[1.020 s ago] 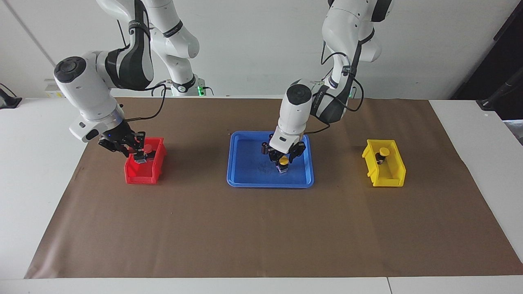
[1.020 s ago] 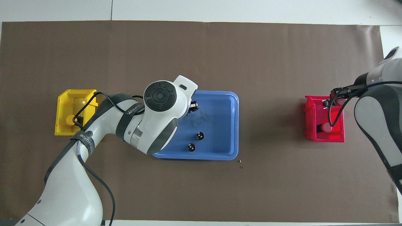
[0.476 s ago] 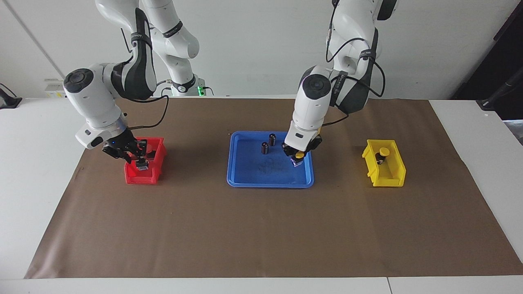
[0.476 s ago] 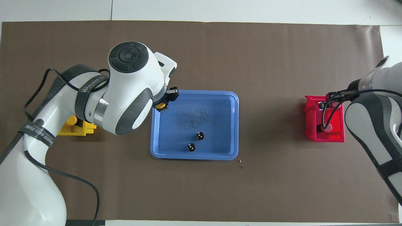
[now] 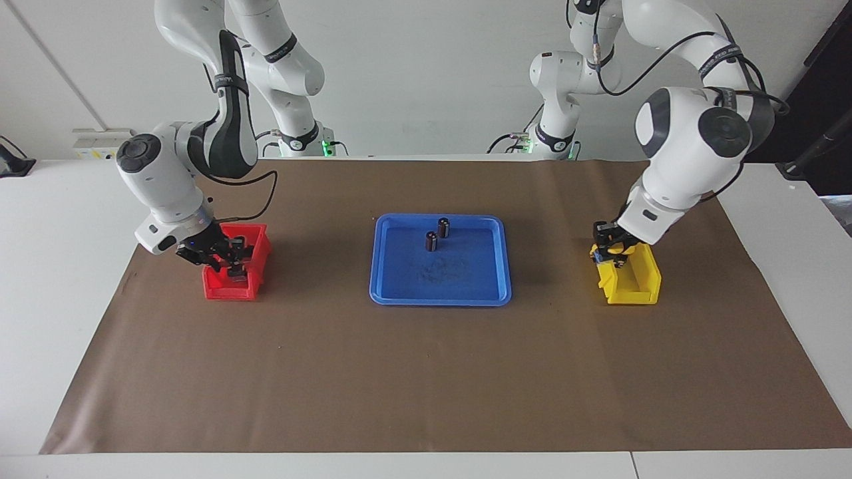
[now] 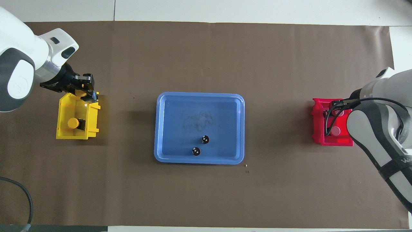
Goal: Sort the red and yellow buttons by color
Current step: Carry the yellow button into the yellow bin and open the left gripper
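My left gripper (image 5: 610, 251) is shut on a yellow button (image 6: 82, 93) and holds it over the end of the yellow bin (image 5: 640, 285) farther from the robots. Another yellow button (image 6: 73, 123) lies in that bin (image 6: 62, 108). My right gripper (image 5: 230, 261) is low inside the red bin (image 5: 226, 290), shut on a button whose dark base shows and whose red cap partly shows. A red button (image 6: 335, 130) lies in the red bin (image 6: 317, 124). In the overhead view the right arm covers part of its own gripper.
A blue tray (image 5: 399, 286) sits mid-table between the bins. Two small dark cylinders with silvery tops (image 5: 443, 227) (image 5: 431, 241) stand in it near the robots' edge; they also show in the overhead view (image 6: 204, 139) (image 6: 195, 151). Brown paper covers the table.
My left gripper carried the yellow button from the blue tray across to the yellow bin. My right gripper sank lower into the red bin with its button.
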`<state>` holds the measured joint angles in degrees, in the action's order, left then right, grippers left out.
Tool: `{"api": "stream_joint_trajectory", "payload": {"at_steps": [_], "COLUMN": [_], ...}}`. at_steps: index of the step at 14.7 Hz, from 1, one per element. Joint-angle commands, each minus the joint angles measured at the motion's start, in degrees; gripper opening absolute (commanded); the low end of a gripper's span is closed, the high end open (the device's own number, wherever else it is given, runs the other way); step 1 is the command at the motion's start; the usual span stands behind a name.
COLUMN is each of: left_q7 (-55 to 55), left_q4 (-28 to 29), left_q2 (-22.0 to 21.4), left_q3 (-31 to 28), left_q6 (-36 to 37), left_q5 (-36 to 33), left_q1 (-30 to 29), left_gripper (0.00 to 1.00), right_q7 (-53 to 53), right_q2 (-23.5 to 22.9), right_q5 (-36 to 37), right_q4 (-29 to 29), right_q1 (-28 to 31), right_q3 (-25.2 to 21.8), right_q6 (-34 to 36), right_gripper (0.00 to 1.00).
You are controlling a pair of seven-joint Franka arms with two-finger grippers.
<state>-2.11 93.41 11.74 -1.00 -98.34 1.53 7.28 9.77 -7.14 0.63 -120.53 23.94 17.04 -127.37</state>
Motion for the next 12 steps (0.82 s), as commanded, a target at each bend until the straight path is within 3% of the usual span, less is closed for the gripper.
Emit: {"api": "stream_joint_trajectory", "payload": {"at_steps": [1,5,7,10,12], "left_q7": [5.79,7.21,7.21,7.21,7.30], "left_q4": [2.11,12.90,17.48,18.91,20.57], "left_q2": [-0.75,-4.09,-5.41,-5.76,-5.33], "left_q3": [0.65,0.47,0.39,0.47,0.47], "left_q6": [-2.89,-13.42,-18.09,-18.81,-21.17], "left_q5": [0.31,0.22,0.14,0.14,0.14], "left_q1": [-4.36,-5.35,-5.43,-5.43,-5.43], "left_gripper": [0.01,0.01,0.01,0.01,0.01], "right_q7": [1.48,1.48,1.39,1.13,0.52], "right_q2": [-0.07,-0.07,-0.59,-0.25,0.28], "right_q5": [0.86,2.17,3.85,3.85,3.16], "right_q4": [-0.41,0.90,3.97,10.46,16.26], "right_q1": [1.20,1.37,1.29,0.76,0.41], "right_q3": [0.54,0.54,0.54,0.72,1.24], "right_q6": [-1.04,1.50,5.01,13.96,21.25], "right_gripper": [0.14,0.54,0.62,0.65,0.73]}}
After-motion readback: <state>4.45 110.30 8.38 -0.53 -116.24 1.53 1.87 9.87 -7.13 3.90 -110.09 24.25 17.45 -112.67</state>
